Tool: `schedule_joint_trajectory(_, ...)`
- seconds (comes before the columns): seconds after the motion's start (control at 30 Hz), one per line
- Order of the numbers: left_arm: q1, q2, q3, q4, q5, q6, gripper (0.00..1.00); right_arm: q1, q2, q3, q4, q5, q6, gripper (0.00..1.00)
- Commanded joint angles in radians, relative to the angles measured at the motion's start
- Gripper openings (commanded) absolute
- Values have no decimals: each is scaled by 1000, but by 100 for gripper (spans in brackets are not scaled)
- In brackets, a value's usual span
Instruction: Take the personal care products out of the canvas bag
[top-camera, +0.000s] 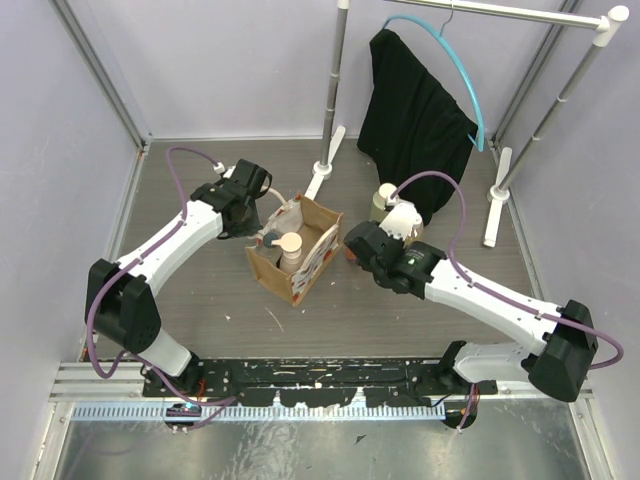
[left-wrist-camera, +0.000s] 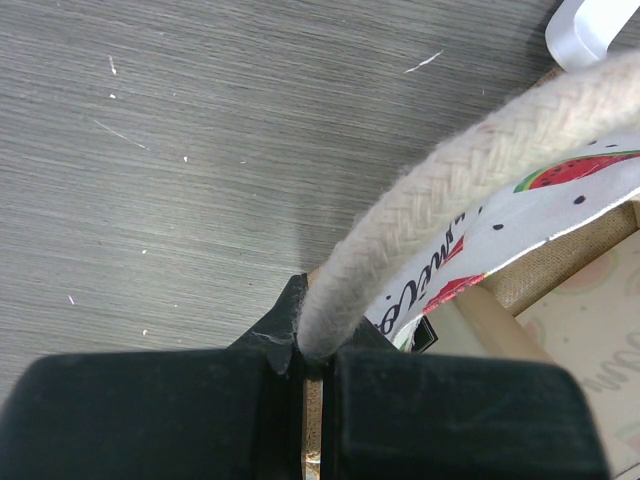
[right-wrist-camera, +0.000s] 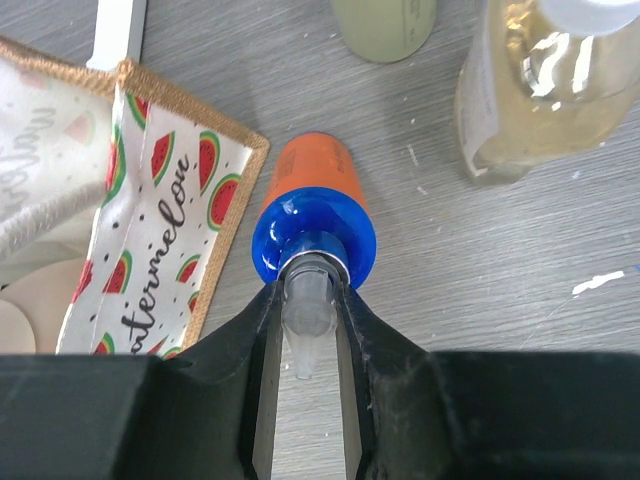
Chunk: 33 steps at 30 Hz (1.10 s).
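Observation:
The canvas bag (top-camera: 300, 262) stands open at mid-table, with its watermelon print also in the right wrist view (right-wrist-camera: 160, 200). A beige bottle with a cream cap (top-camera: 290, 247) stands inside it. My left gripper (top-camera: 262, 226) is shut on the bag's cream rope handle (left-wrist-camera: 450, 190), at the bag's left rim (left-wrist-camera: 313, 350). My right gripper (top-camera: 356, 246) is just right of the bag, shut (right-wrist-camera: 308, 300) on the clear pump nozzle of the orange bottle (right-wrist-camera: 312, 170) with a blue cap (right-wrist-camera: 313, 235). Whether that bottle rests on the table cannot be told. An amber bottle with a white top (right-wrist-camera: 535, 90) and an olive-beige bottle (right-wrist-camera: 384, 25) stand on the table beyond it.
A black garment (top-camera: 415, 110) hangs on a blue hanger (top-camera: 465, 80) from a rack at the back right. The rack's poles (top-camera: 335, 90) and white feet (top-camera: 497, 195) stand behind the bag and the bottles. Grey walls close in the table.

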Motion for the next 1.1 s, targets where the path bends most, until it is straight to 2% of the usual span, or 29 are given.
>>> schedule_joint_trajectory(0.0,-1,-2,-15,-46,18,0,0,-54,-22,111,21,52,-62,1)
schedule_joint_trajectory(0.23,-2,4,-14,-44,19,0,0,-151,17,154,-9,-61,-139,1)
schedule_joint_trajectory(0.27,-1,5,-14,-44,17,1,0,-160,23,158,-10,-76,-145,5)
schedule_joint_trajectory(0.33,-2,6,-14,-45,17,3,0,-168,32,163,-5,-101,-163,22)
schedule_joint_trajectory(0.37,-2,6,-15,-45,16,3,0,-169,37,166,-4,-108,-169,26)
schedule_joint_trajectory(0.53,-1,6,-17,-45,14,3,0,-185,49,167,2,-126,-186,29)
schedule_joint_trajectory(0.7,-1,10,-13,-47,14,4,0,-202,53,169,10,-138,-199,55)
schedule_joint_trajectory(0.77,-1,13,-9,-47,16,3,0,-211,58,169,16,-140,-206,58)
schedule_joint_trajectory(0.9,-1,17,-5,-49,15,5,0,-230,71,174,33,-150,-226,57)
schedule_joint_trajectory(0.97,-2,19,-4,-48,16,4,0,-240,81,177,52,-168,-243,36)
schedule_joint_trajectory(1.0,-2,19,-2,-49,17,6,0,-244,86,181,54,-173,-248,30)
schedule_joint_trajectory(1.07,-1,19,-1,-54,13,6,0,-245,93,188,51,-195,-257,31)
